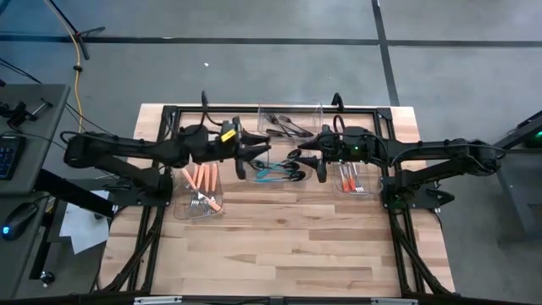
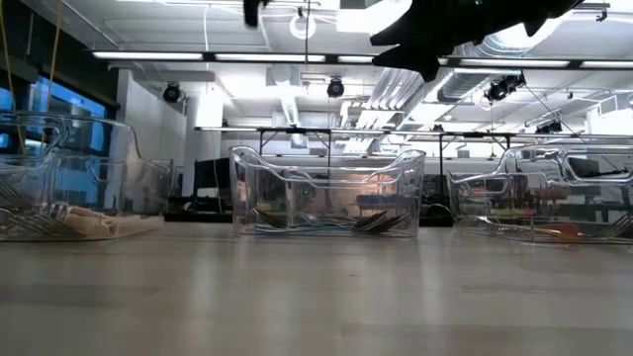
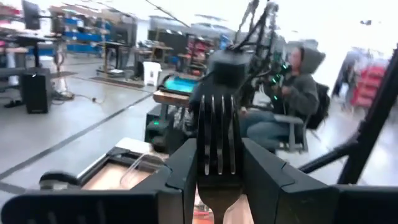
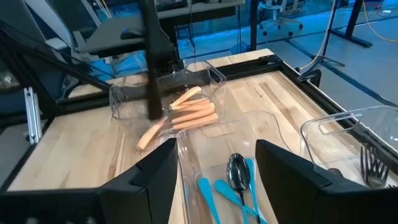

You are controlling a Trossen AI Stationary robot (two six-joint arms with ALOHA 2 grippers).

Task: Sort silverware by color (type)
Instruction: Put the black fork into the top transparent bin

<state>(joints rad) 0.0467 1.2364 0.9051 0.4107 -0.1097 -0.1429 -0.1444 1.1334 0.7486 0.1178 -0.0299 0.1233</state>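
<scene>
Overhead view first: your left gripper (image 1: 254,149) sits upper centre of the frame, your right gripper (image 1: 319,161) just right of it, both over the middle bin (image 1: 269,175) holding teal-handled pieces (image 1: 273,174). You get four clear bins here: left bin (image 1: 200,196) with orange-handled silverware (image 1: 203,178), the middle one, a back bin (image 1: 292,114) with dark cutlery (image 1: 288,127), and a right bin (image 1: 356,186) with a few orange-handled pieces (image 1: 349,176). What the left gripper holds is too small to tell from above.

Low view, level with the table (image 2: 316,297): only three bins show, across mid-frame, with dark arm parts at the top edge. Grippers aren't readable here. Orange handles (image 2: 84,220) lie in the bin at frame left.

Left wrist view gives what no other view does: your left fingers (image 3: 177,177) are clamped on a black fork (image 3: 219,140), four tines pointing up at frame centre. A person (image 3: 292,99) sits in the room behind, upper right.

Right wrist view: your right fingers (image 4: 155,177) stand wide apart, nothing between them. Below them, at lower centre, you can count roughly three teal handles plus one dark spoon bowl (image 4: 237,171). About five orange handles (image 4: 189,112) lie in the bin at frame centre. Fork tines (image 4: 371,163) show in the bin at the right edge.
</scene>
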